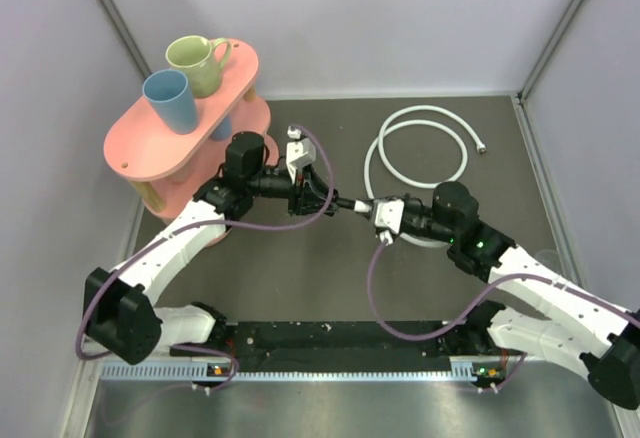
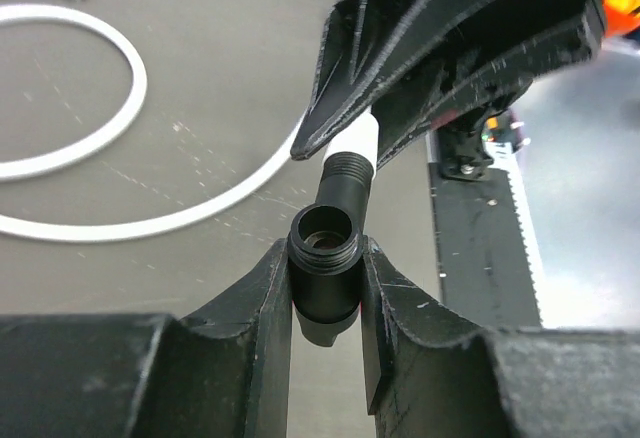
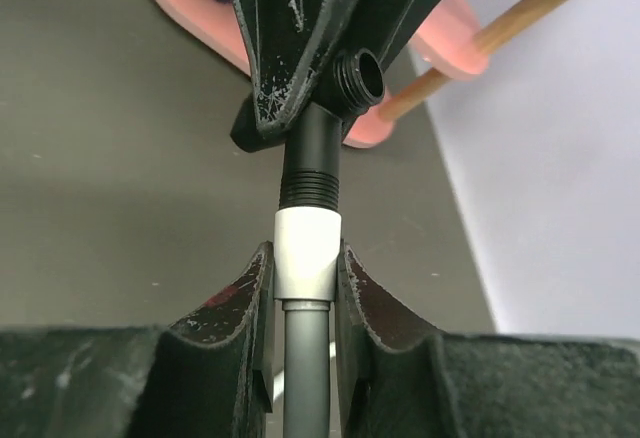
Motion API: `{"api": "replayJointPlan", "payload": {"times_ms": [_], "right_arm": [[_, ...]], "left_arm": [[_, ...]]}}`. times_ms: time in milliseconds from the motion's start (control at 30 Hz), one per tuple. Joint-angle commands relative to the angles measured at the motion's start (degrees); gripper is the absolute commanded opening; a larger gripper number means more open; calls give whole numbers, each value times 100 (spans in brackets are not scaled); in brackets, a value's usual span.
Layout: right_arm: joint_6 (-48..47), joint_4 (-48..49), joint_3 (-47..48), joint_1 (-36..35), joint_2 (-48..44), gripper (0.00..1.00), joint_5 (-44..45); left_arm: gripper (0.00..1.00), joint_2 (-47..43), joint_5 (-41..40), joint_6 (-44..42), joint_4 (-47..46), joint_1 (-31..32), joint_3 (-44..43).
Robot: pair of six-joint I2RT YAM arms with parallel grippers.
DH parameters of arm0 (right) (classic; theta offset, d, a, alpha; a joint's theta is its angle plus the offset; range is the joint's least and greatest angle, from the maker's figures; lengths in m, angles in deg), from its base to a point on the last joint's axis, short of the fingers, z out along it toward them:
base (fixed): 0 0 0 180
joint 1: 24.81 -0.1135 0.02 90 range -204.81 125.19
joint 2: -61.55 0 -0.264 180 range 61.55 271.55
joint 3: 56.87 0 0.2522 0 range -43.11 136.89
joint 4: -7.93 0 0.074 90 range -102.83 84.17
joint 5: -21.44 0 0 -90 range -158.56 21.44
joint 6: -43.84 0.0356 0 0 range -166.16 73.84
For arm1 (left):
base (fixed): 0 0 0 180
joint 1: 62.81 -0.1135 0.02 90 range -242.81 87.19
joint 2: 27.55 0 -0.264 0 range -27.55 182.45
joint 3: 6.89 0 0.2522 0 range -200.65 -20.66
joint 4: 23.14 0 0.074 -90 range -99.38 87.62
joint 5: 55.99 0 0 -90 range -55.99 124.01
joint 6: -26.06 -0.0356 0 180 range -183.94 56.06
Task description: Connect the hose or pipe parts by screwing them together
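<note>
Pale walls are set round a dark table [image 1: 290,278]. Above its middle, the black connector [image 3: 312,158] is gripped by the closed left gripper [image 2: 325,258]. The hose [image 2: 140,78] end is pinched by the right gripper [image 3: 305,258] and set against the connector's thread. The hose is judged light and bendy, so its stiff end is best held. A mug [image 1: 195,58] and two cups are seen on a pink stand [image 1: 135,143]; nothing is seen inside them.

There are three cups (a green mug [image 1: 195,63] and two blue cups [image 1: 172,103]) and one pink three-level stand [image 1: 135,143]. One white hose [image 2: 137,78] and one black connector [image 2: 325,283] are the pipe parts. Two robot arms, the left arm [image 1: 165,248] and the right arm [image 1: 540,293], stand at one table [image 1: 300,278].
</note>
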Motion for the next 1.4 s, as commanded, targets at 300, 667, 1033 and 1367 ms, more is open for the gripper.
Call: {"api": "replayJointPlan", "payload": {"times_ms": [300,667,1033,1367], "right_arm": [[2193,-1082,2246,1476,1594,0,-4346],[3784,-220,1808,1476,1543,0,-3320],[2890,-290,1280,1476,-21,80,-1481],[754,-844,903,914,-953,81,-1060]], "left_arm": [[0,-712,660,-4206,236,486,419],[0,-896,-500,-4341,-289,759,770],[0,-940,-465,-1215,-1156,653,726],[0,-185,-1775,2302,868,601,-1144]]}}
